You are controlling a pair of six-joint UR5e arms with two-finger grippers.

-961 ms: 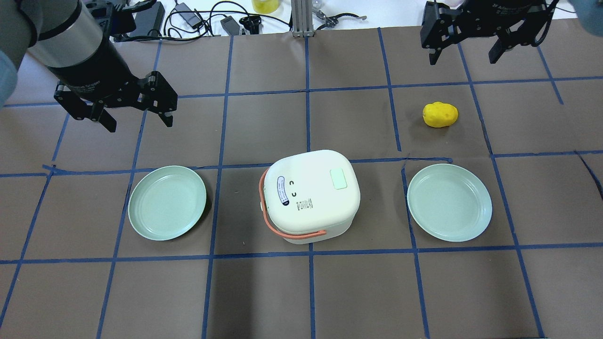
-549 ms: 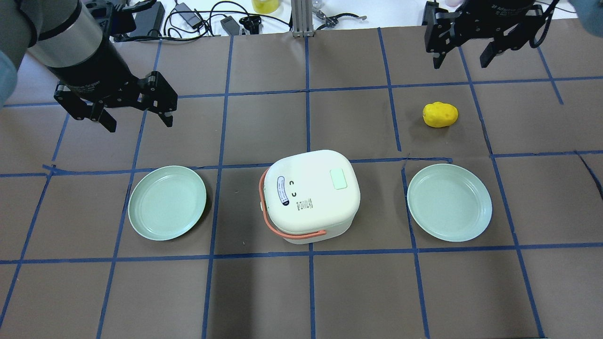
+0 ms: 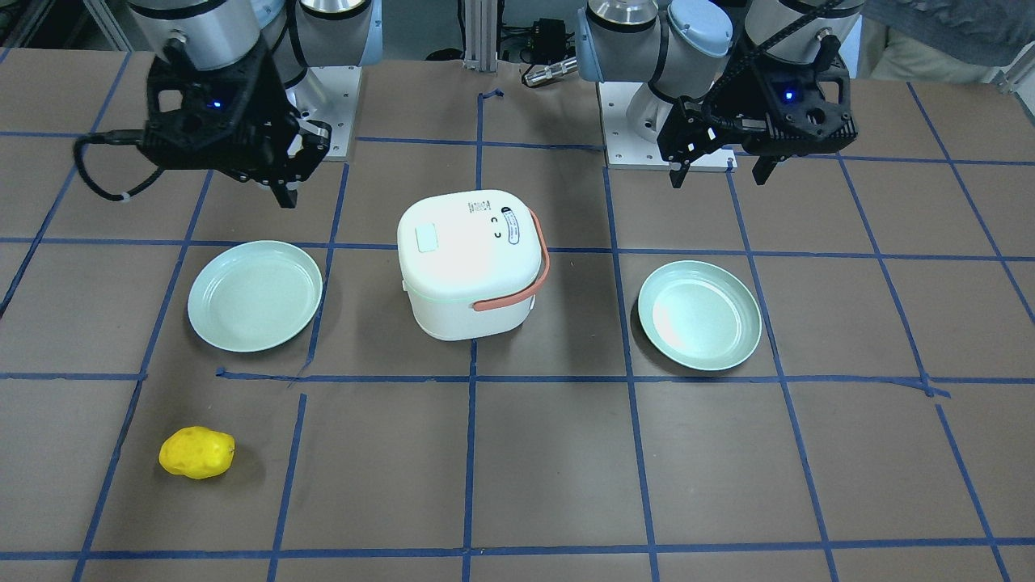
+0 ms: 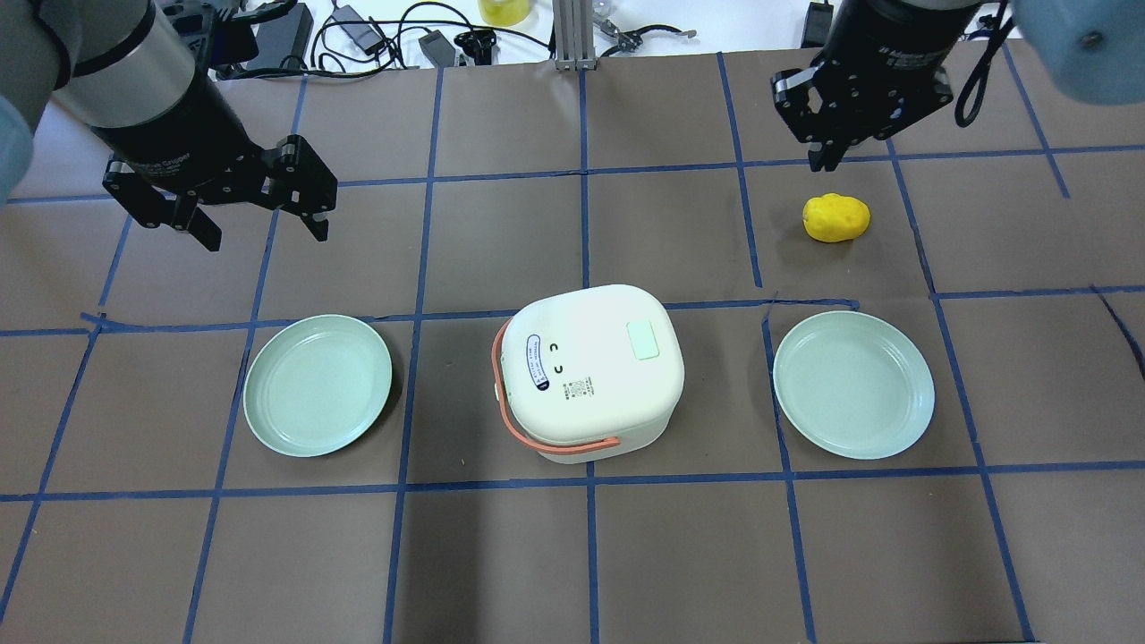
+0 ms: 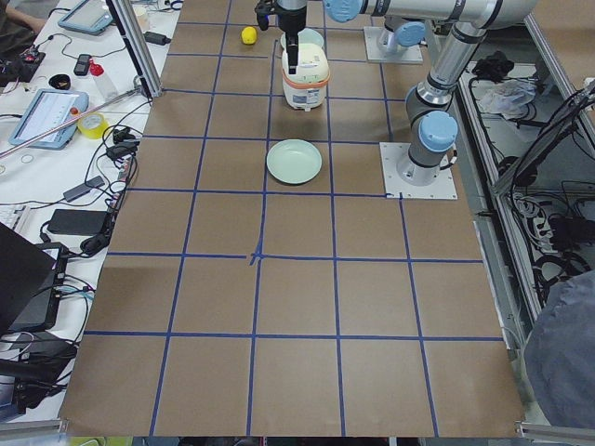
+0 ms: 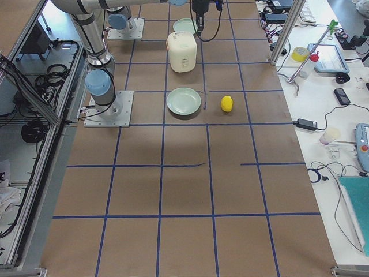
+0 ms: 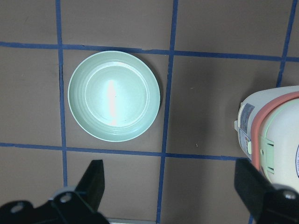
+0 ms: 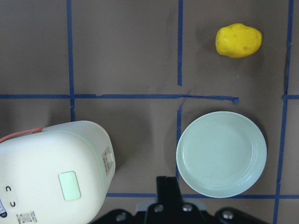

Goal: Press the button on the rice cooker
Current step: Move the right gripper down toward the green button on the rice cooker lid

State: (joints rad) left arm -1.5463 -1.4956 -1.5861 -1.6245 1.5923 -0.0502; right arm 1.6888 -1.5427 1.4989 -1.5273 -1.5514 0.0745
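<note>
The right gripper (image 4: 818, 159) is swinging in from the far edge, its fingers now pinched together rather than spread. The white rice cooker (image 4: 586, 371) is sitting mid-table between two green plates (image 4: 318, 385), its pale green lid button (image 4: 643, 340) untouched, so the whole press is likely still waiting. The left gripper (image 4: 266, 234) is hanging wide open. The cooker's side controls are proving hard to make out.

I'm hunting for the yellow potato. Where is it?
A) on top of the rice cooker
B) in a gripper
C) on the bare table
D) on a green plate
C: the yellow potato lies on the bare table, apart from the nearest plate and the rice cooker.
</note>
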